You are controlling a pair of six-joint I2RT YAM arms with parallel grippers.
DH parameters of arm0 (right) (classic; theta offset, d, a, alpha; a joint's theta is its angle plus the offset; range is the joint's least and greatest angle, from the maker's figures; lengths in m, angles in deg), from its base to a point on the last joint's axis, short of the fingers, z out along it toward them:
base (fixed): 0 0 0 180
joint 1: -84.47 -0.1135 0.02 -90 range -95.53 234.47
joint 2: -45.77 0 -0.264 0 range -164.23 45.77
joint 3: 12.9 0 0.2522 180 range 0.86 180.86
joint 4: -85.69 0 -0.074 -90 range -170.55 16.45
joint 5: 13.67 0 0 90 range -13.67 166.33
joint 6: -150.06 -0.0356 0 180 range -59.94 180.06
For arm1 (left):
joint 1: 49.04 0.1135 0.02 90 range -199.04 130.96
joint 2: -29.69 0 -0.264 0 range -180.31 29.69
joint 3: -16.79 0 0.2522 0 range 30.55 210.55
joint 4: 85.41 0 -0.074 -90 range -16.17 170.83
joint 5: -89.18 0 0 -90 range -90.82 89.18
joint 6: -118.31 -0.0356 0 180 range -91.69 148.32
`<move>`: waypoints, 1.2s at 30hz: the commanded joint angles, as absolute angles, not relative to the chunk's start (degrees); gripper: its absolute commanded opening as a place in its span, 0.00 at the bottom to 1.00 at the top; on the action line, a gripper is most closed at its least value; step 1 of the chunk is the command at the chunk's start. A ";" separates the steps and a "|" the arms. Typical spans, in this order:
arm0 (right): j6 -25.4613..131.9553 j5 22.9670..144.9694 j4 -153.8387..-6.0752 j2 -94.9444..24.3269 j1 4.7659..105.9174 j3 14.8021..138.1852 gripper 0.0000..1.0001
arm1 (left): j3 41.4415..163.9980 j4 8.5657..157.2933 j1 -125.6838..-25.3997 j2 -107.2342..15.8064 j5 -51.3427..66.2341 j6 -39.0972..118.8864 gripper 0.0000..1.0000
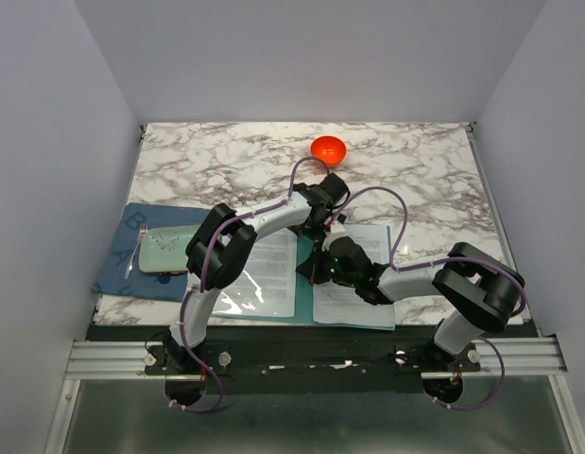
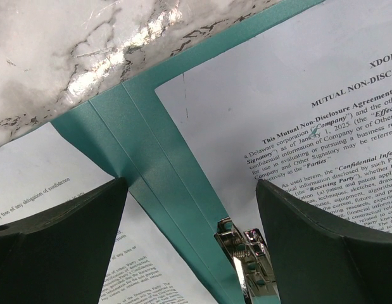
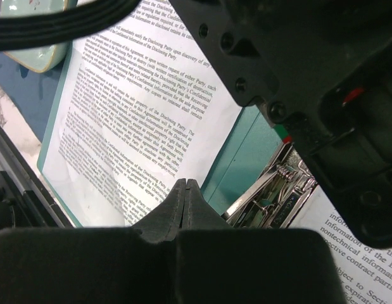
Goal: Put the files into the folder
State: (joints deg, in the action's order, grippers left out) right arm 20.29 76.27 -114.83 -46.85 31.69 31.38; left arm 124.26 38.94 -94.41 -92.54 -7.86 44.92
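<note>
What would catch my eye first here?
An open teal folder lies on the marble table, with printed sheets on both halves. Above its spine the left claw is spread wide, while the right claw is pinched shut near the metal clip. A bright orange bowl sits toward the far side.

Both grippers crowd folder (image 2: 159,155) spine. Left gripper (image 2: 190,183) straddles it, jaws wide. Right gripper (image 3: 185,185) pinched tight near clip (image 3: 271,190). Bowl (image 1: 328,148) beyond. Passage over table (image 1: 443,189) right of folder.
</note>
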 commanded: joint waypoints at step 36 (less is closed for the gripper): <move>15.24 72.02 -107.18 -51.43 31.21 25.65 0.01 | 115.19 40.04 -92.81 -94.15 -11.45 39.04 0.98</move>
